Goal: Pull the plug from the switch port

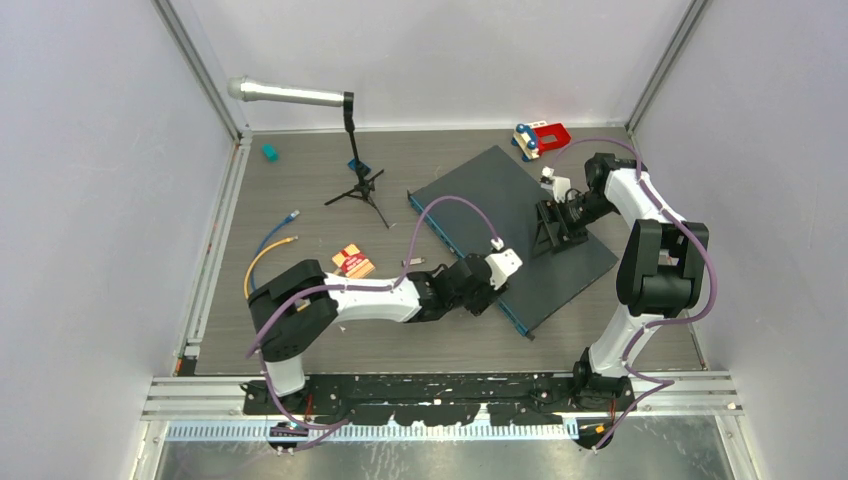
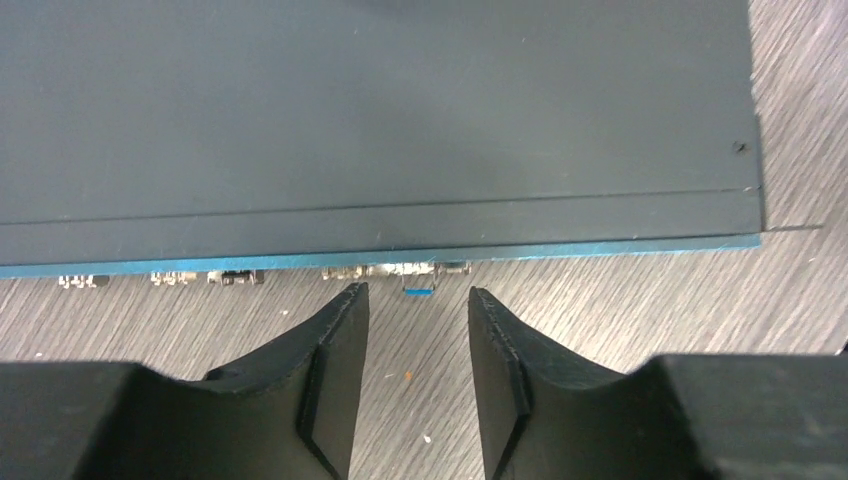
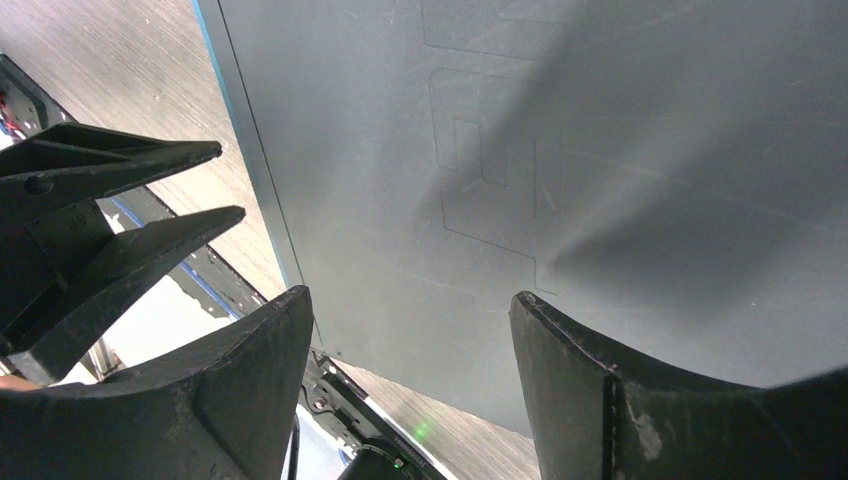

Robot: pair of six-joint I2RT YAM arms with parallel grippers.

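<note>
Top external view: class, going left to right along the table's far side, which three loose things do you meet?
The teal block → the microphone stand's tripod → the red and blue toy. The switch is left out: its span overlaps the toy's.

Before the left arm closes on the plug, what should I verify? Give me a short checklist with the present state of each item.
1. Left claw open: ok.
2. Blue plug lined up with the gap between its fingers: ok.
3. Plug deep enough between the fingers: not ok, it sits only at their tips.
4. Right claw bracing the switch: cannot tell; it is open above the top, contact not visible.
5. Plug's latch released: cannot tell.
</note>
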